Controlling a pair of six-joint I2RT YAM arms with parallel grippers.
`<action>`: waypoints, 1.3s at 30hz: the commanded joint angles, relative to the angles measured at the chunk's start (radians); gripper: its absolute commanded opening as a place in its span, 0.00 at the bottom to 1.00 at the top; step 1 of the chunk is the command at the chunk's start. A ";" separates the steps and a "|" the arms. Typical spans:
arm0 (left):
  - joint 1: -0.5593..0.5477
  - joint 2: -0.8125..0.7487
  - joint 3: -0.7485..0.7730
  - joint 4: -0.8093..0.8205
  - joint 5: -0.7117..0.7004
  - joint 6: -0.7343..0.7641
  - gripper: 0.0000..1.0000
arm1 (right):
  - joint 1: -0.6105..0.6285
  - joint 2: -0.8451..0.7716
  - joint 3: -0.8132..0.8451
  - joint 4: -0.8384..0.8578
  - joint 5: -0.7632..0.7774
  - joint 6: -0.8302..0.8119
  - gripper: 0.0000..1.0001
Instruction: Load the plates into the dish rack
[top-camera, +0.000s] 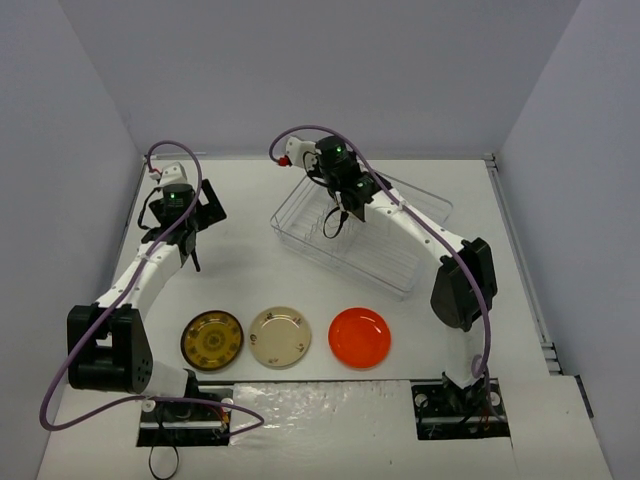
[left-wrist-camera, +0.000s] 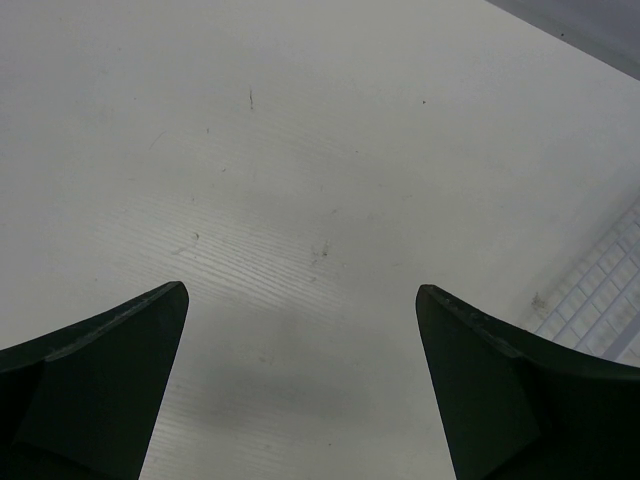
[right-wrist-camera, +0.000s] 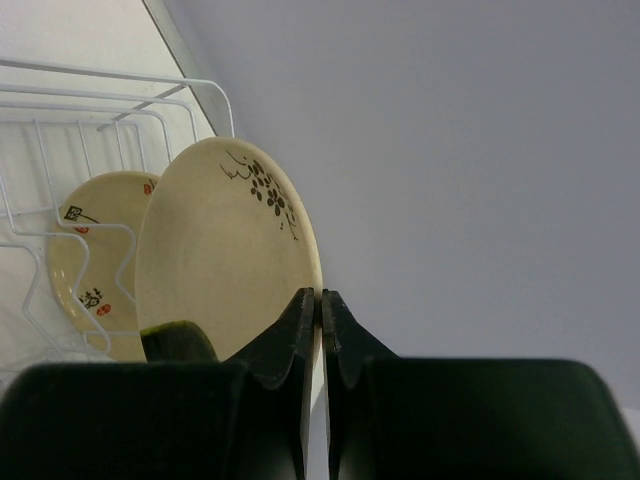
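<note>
My right gripper (right-wrist-camera: 321, 300) is shut on the rim of a cream plate with a dark floral patch (right-wrist-camera: 220, 260) and holds it upright on edge over the dish rack (right-wrist-camera: 60, 110). A cream plate with small motifs (right-wrist-camera: 95, 250) stands in the rack just behind it. In the top view the right gripper (top-camera: 343, 212) is over the left end of the wire rack (top-camera: 400, 270). A dark brown plate (top-camera: 212, 340), a cream plate (top-camera: 280, 337) and an orange-red plate (top-camera: 359, 337) lie flat in a row near the front. My left gripper (top-camera: 185, 215) is open and empty over bare table.
In the left wrist view the left gripper (left-wrist-camera: 302, 292) is open above the white table, with a corner of the rack (left-wrist-camera: 600, 290) at the right edge. Grey walls close the table at the left, back and right.
</note>
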 joint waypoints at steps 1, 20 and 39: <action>0.008 -0.018 0.035 0.052 0.013 0.011 0.97 | 0.014 0.005 -0.006 0.112 0.066 -0.062 0.00; 0.013 -0.014 0.034 0.056 0.017 0.014 0.97 | 0.006 0.066 -0.009 0.128 0.086 -0.150 0.00; 0.016 -0.002 0.042 0.046 0.016 0.010 0.97 | -0.023 0.065 -0.092 0.125 -0.073 -0.021 0.03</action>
